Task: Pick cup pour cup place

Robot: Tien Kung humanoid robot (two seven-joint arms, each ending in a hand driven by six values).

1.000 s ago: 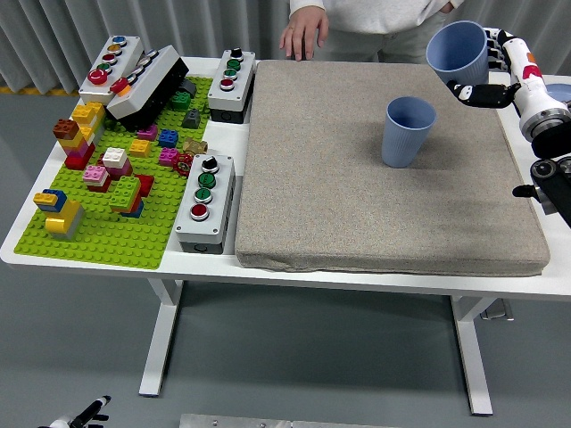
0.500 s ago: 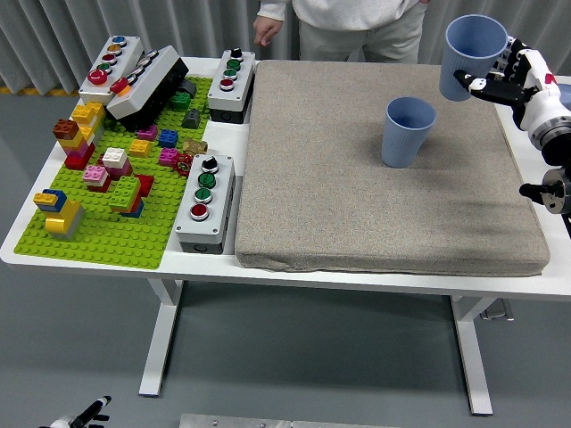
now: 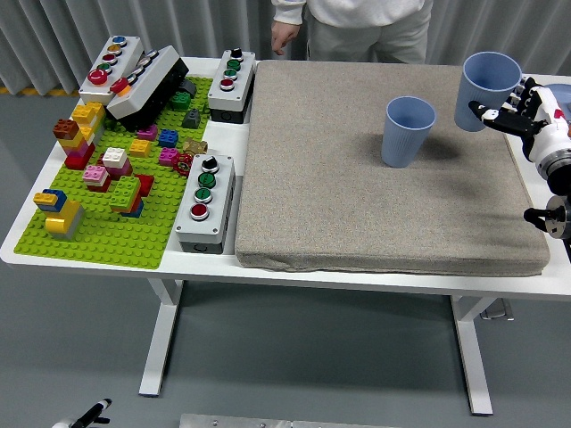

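A blue cup (image 3: 408, 131) stands upright on the grey mat (image 3: 357, 214), right of its middle toward the far side. My right hand (image 3: 510, 109) comes in from the right edge and is shut on a second blue cup (image 3: 486, 90), which it holds upright over the mat's far right corner, to the right of the standing cup and apart from it. The held cup is clear of the mat. The left hand just shows at the bottom edge of the view, toward the left.
A person stands at the table's far side, one hand (image 3: 282, 34) hanging near the far edge. Left of the mat lie a green baseplate (image 3: 107, 241) with several bricks and four button boxes (image 3: 205, 201) (image 3: 232, 83) (image 3: 111, 69).
My right hand has turned the held cup from tilted to upright and carried it right and down. The person's hand has drawn back from the table's far edge.
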